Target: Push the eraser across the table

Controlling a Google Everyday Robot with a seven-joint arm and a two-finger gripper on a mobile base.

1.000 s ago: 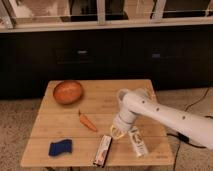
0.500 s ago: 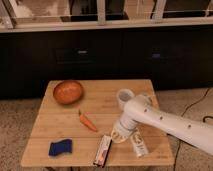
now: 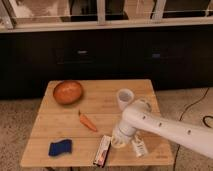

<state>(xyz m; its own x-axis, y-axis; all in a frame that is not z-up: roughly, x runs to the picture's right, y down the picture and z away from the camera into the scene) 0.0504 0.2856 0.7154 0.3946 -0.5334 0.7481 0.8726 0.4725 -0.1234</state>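
Observation:
The eraser [image 3: 102, 150] is a long narrow whitish block with a dark long side. It lies near the front edge of the light wooden table [image 3: 55, 125], a little left of the middle, with its long side running front to back. My gripper [image 3: 120, 139] hangs at the end of the white arm [image 3: 165, 131] that reaches in from the right. It is low over the table, just right of the eraser's far half. I cannot tell whether it touches the eraser.
An orange carrot [image 3: 87, 121] lies just behind the eraser. A blue wavy pad [image 3: 60, 147] is at the front left. A brown bowl [image 3: 68, 91] stands at the back left, a white cup [image 3: 124, 98] behind the arm, and a white labelled tube [image 3: 138, 146] under the arm.
The arm has swung lower and toward the front, uncovering the white cup. The gripper has come closer to the eraser's right side. The eraser has not visibly moved.

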